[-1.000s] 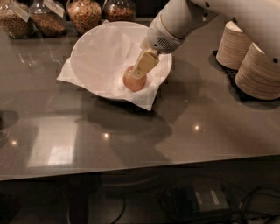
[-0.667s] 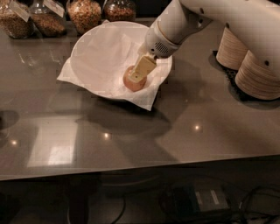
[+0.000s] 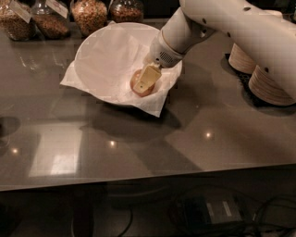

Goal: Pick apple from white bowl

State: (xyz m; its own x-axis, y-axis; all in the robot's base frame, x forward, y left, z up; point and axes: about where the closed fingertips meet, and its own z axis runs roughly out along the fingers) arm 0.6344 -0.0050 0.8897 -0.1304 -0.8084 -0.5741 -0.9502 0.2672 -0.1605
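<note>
Gripper [image 3: 147, 79]: moving down into the white bowl [image 3: 92, 42], close to the apple [image 3: 135, 86] and covering its upper right side. Whether it has closed on the fruit cannot be told from this view.

Apple: on the crinkled paper liner [image 3: 152, 107], right of the bowl's centre, near the right-hand rim. It appears to rest on the liner, not raised.

Arm [image 3: 222, 23]: reaches in from the upper right, across the dark countertop [image 3: 138, 152].

Surroundings: jars of dry goods [image 3: 90, 14] behind the bowl; stacks of paper bowls [image 3: 268, 85] at the right, well apart from it.

Assessment: approach still under way. A confirmed grasp and the lift out of the bowl remain outstanding.
</note>
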